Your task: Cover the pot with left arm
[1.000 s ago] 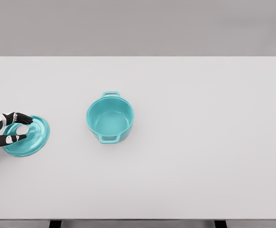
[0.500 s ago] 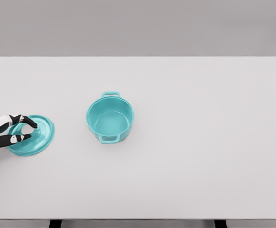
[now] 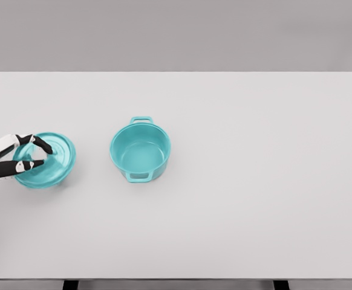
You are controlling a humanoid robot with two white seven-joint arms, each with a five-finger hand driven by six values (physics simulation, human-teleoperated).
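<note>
A teal pot [image 3: 140, 150] with two side handles stands open near the middle of the white table [image 3: 254, 181]. Left of it, a round teal lid [image 3: 50, 162] is held slightly above the table, casting a shadow beneath it. My left hand [image 3: 35, 155] reaches in from the left edge, its black fingers [image 3: 42, 144] curled around the lid's knob. A gap of table separates the lid from the pot. The right arm does not show.
The table's far edge meets a plain grey wall. Dark table legs [image 3: 71, 284] show at the bottom edge.
The lid has moved rightward toward the pot in my left hand and risen off the table. The pot has not moved.
</note>
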